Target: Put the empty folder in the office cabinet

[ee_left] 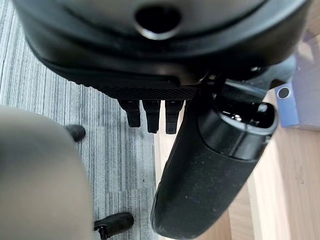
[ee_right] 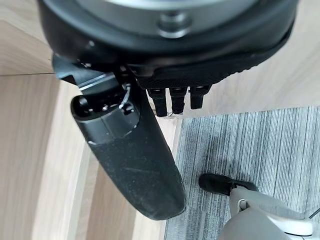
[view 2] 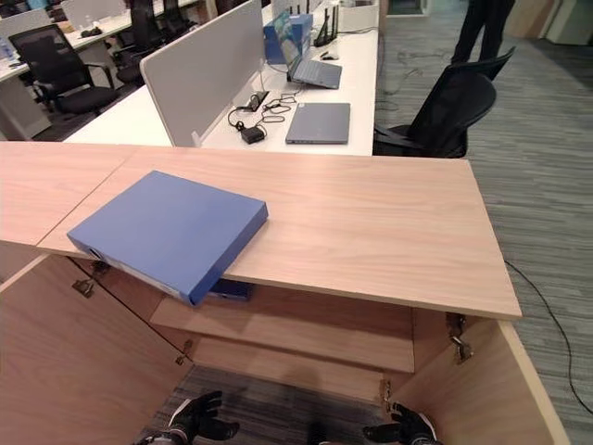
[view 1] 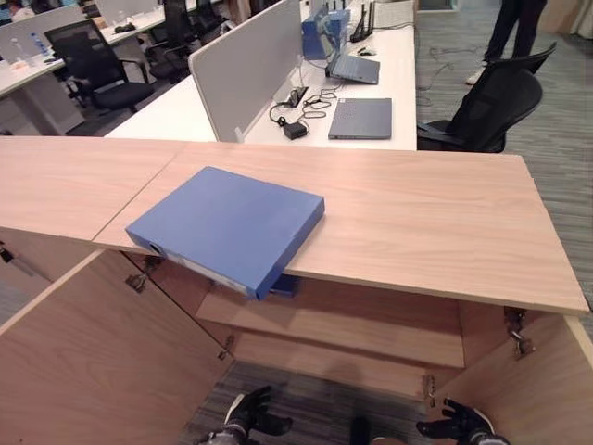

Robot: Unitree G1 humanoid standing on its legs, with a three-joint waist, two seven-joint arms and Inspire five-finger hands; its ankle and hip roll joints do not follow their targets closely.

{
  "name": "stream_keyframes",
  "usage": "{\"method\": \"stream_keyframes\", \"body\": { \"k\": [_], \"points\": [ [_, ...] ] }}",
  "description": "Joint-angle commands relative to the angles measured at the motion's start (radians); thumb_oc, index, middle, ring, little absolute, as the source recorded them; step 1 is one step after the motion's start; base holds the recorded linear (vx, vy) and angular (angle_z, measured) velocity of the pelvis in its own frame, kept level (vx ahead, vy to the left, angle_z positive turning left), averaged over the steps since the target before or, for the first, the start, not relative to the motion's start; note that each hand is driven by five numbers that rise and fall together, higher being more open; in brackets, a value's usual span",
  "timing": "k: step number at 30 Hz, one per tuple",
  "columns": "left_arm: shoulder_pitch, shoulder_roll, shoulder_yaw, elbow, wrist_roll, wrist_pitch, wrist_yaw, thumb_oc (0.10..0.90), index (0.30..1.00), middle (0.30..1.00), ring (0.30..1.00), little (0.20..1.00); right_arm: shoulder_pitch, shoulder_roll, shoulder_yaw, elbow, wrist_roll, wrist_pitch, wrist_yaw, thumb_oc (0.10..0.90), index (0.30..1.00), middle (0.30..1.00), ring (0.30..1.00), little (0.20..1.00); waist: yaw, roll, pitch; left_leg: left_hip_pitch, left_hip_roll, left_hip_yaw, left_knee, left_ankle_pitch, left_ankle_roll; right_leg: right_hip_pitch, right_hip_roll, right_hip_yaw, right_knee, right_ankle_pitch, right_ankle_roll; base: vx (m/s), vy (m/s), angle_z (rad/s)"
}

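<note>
Blue folder [view 1: 227, 227] lying flat on the wooden top of the office cabinet [view 1: 417, 232], toward 9 o'clock of the top's centre, one corner and part of its near edge overhanging the open compartment. Both cabinet doors [view 1: 93, 362] stand open; a shelf [view 1: 343, 329] and a small blue object [view 1: 285, 286] just under the folder's overhang are visible inside. Left hand [view 1: 248, 414] and right hand [view 1: 457, 424] hang low at 6 o'clock, well above the carpeted floor [view 1: 306, 408], well apart from the folder; in the wrist views the fingers [ee_left: 150, 115] of each are straight and relaxed, holding nothing.

Risks, as judged: the overhanging folder could tip or slide off the edge if nudged from the far side or gripped at one corner alone; its smooth cover may slip between the fingers; a one-handed lift could let it swing against a door or the shelf's front edge.

Surroundings: beyond the cabinet at 12 o'clock, a white desk [view 1: 389, 74] with a divider panel [view 1: 246, 69], closed laptop [view 1: 361, 118], cables, black office chairs [view 1: 486, 107] and a standing person [view 1: 514, 28].
</note>
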State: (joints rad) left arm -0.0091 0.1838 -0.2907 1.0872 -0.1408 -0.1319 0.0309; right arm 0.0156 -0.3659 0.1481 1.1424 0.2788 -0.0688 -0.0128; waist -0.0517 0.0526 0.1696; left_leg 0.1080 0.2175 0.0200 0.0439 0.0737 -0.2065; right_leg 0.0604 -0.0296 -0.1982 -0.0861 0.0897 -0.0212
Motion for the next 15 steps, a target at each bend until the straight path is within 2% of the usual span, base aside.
{"method": "stream_keyframes", "body": {
  "k": [1,2,4,7,8,9,12,14,15],
  "points": [
    [-0.012,0.077,0.018,-0.065,0.024,-0.045,0.009,0.800,0.900,0.900,0.900,0.900,-0.036,-0.003,0.003,0.005,-0.007,-0.026,0.006,0.800,0.900,0.900,0.900,0.900,0.028,-0.039,-0.009,0.054,-0.036,-0.015,-0.001,-0.153,0.042,0.073,-0.160,0.119,0.014,-0.109,0.170,0.00,0.143,-0.04],
    [-0.012,0.077,0.018,-0.065,0.024,-0.045,0.009,0.800,0.900,0.900,0.900,0.900,-0.036,-0.003,0.003,0.005,-0.007,-0.026,0.006,0.800,0.900,0.900,0.900,0.900,0.028,-0.039,-0.009,0.054,-0.036,-0.015,-0.001,-0.153,0.042,0.073,-0.160,0.120,0.014,-0.109,0.170,-0.04,0.219,-0.05],
    [-0.017,0.084,0.014,-0.063,0.028,-0.044,0.005,0.800,0.900,0.900,0.900,0.900,-0.033,0.012,-0.008,0.006,-0.005,-0.021,0.007,0.800,0.900,0.900,0.900,0.900,0.025,-0.049,-0.015,0.056,-0.078,-0.018,-0.020,-0.169,0.072,0.040,-0.198,0.150,0.041,-0.087,0.191,-0.01,0.275,-0.06],
    [-0.015,0.093,0.014,-0.067,0.037,-0.045,0.001,0.800,0.900,0.900,0.900,0.900,-0.033,0.024,-0.021,0.002,-0.001,-0.016,0.006,0.800,0.900,0.900,0.900,0.900,0.021,-0.054,-0.017,0.082,-0.110,0.005,-0.048,-0.198,0.104,0.014,-0.234,0.182,0.069,-0.073,0.223,0.02,0.219,-0.05],
    [-0.015,0.093,0.014,-0.067,0.037,-0.045,0.001,0.800,0.900,0.900,0.900,0.900,-0.033,0.025,-0.021,0.002,-0.001,-0.016,0.006,0.800,0.900,0.900,0.900,0.900,0.022,-0.054,-0.017,0.082,-0.110,0.006,-0.048,-0.198,0.104,0.014,-0.234,0.182,0.069,-0.073,0.223,-0.09,0.334,-0.16],
    [-0.018,0.103,0.017,-0.062,0.049,-0.045,0.000,0.800,0.900,0.900,0.900,0.900,-0.044,0.041,-0.032,-0.003,0.009,-0.015,0.004,0.800,0.900,0.900,0.900,0.900,0.013,-0.059,-0.008,0.095,-0.139,0.037,-0.081,-0.203,0.125,-0.028,-0.263,0.193,0.077,-0.024,0.260,-0.08,0.251,-0.15],
    [-0.023,0.113,0.024,-0.057,0.052,-0.046,0.001,0.800,0.900,0.900,0.900,0.900,-0.056,0.055,-0.031,-0.007,0.018,-0.014,0.007,0.800,0.900,0.900,0.900,0.900,0.011,-0.060,0.005,0.093,-0.153,0.060,-0.097,-0.193,0.136,-0.075,-0.268,0.204,0.123,0.006,0.278,-0.13,0.200,-0.15],
    [-0.030,0.119,0.025,-0.053,0.051,-0.046,0.002,0.800,0.900,0.900,0.900,0.900,-0.063,0.059,-0.028,-0.008,0.022,-0.014,0.008,0.800,0.900,0.900,0.900,0.900,0.011,-0.053,0.014,0.083,-0.153,0.069,-0.101,-0.185,0.142,-0.096,-0.255,0.203,0.163,-0.010,0.278,-0.19,0.175,-0.29],
    [-0.035,0.130,0.030,-0.048,0.050,-0.043,0.002,0.800,0.900,0.900,0.900,0.900,-0.063,0.067,-0.019,-0.016,0.025,-0.016,0.009,0.800,0.900,0.900,0.900,0.900,0.017,-0.041,0.022,0.060,-0.158,0.089,-0.102,-0.167,0.155,-0.095,-0.226,0.169,0.228,-0.051,0.266,-0.20,0.216,-0.41]
  ]
}}
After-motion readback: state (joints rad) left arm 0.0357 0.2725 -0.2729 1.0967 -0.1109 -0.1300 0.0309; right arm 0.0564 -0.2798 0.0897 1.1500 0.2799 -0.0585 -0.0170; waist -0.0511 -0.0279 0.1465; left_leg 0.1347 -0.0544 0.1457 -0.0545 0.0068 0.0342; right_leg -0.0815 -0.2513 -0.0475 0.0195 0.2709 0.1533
